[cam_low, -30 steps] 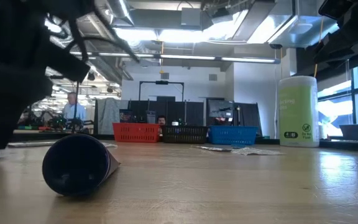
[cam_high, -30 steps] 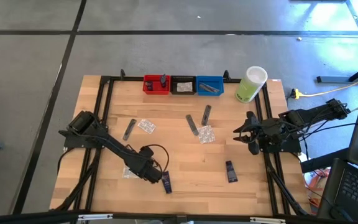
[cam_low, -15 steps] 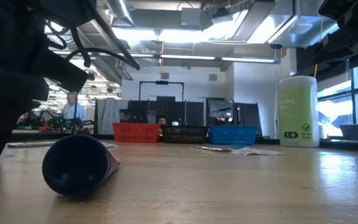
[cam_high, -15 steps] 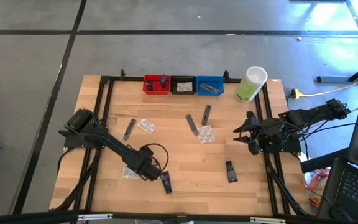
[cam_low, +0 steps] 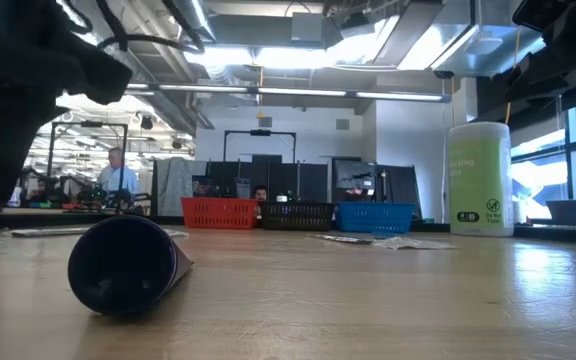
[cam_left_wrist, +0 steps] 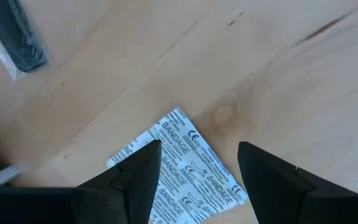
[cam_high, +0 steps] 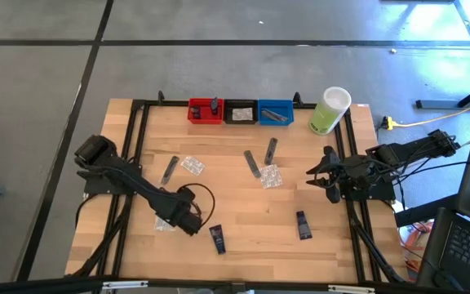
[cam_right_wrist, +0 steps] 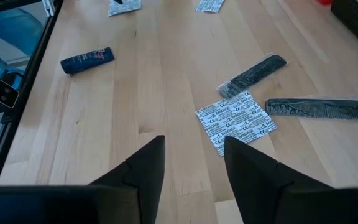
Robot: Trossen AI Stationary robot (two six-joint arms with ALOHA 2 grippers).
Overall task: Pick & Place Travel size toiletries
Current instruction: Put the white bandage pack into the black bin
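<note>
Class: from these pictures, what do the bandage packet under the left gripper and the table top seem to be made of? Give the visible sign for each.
Bandage packet: probably paper or thin film, matte white, flat, with rows of small printed text. Table top: wood, pale with a smooth finish; grain lines, plank seams and a knot show. The open left gripper hangs over the packet.

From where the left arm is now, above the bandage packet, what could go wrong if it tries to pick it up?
1. The bandage packet lies flat on the table, so the open left pincer may slide over it or scrape the wood instead of catching an edge.
2. The navy tube lies close by; the arm could nudge it, and it might roll.
3. The right pincer waits open at the table's right side, well apart, so a clash looks unlikely.
</note>
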